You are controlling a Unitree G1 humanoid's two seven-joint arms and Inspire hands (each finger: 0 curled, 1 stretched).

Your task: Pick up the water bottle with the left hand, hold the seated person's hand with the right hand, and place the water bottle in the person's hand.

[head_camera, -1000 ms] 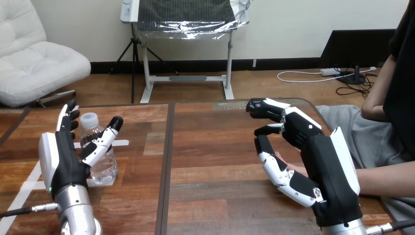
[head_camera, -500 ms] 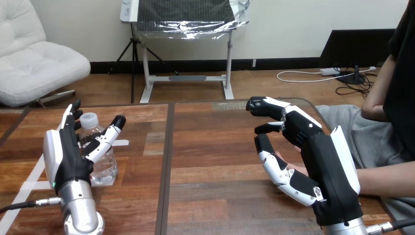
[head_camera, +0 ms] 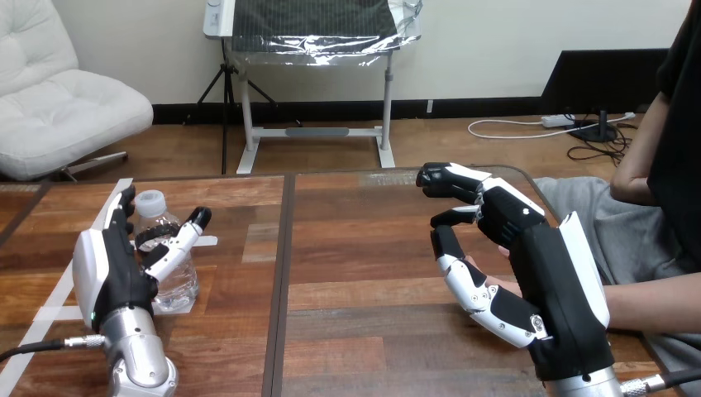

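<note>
A humanoid robot's left hand [head_camera: 112, 269] brackets a clear water bottle [head_camera: 175, 285] on a wooden counter [head_camera: 364, 248]. Its fingers reach up straight on the bottle's left side and its thumb slants across the near side. The hand is released and not yet clenched. The bottle stands between thumb and fingers, its base on the counter just ahead of the palm.

The bottle is upright, with its long axis vertical and its white cap [head_camera: 150, 201] pointing up, level with the fingertips.

Well away, on the other side of the counter, the robot's right hand [head_camera: 554, 273] lies over the seated person's hand [head_camera: 496, 286], of which a sliver shows against the robot's palm. The two appear to touch, but whether the right hand actually grips cannot be told.

The likeliest trouble lies on the bottle side. The thin, clear plastic may prove slippery and yielding, so a squeeze that lands off-centre could tip the bottle out of the open hand. A weak grip could let it slide down during the lift. The handover looks chancy as well, because the person's palm is mostly covered by the right hand. The bottle could meet the robot's right hand instead of the person's palm unless that hand shifts or turns the palm clear.
</note>
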